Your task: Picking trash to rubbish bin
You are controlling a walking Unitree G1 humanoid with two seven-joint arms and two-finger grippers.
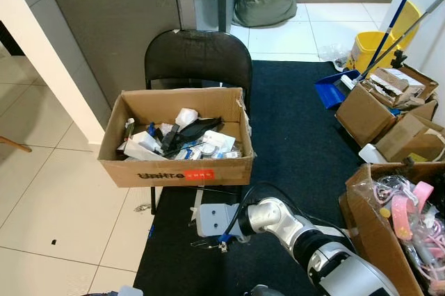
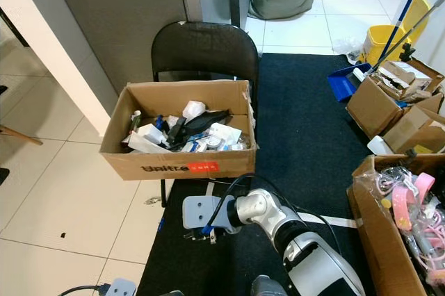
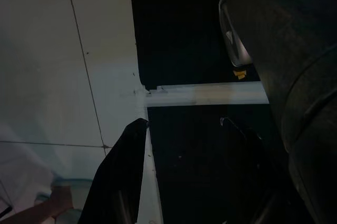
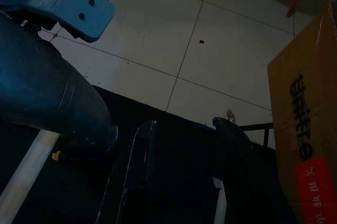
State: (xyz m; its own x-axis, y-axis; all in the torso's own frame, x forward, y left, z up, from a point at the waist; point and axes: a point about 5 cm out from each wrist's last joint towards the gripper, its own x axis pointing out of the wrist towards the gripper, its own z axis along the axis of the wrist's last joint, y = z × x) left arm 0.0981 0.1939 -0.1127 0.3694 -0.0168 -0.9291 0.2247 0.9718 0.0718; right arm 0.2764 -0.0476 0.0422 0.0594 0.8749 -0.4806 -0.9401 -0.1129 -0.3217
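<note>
Your right tool [image 4: 181, 129] hangs high over the dark rug [image 1: 299, 136], fingers apart and holding nothing, just near of the trash-filled cardboard box [image 1: 177, 160] on the black chair [image 1: 198, 56]. You look to be between picks. Next, find loose rubbish on the floor; I cannot make any out here.

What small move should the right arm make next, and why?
Probably lift the right gripper toward the cardboard box on the chair. Its fingers look open and empty, high over the black carpet just below the box front.
</note>
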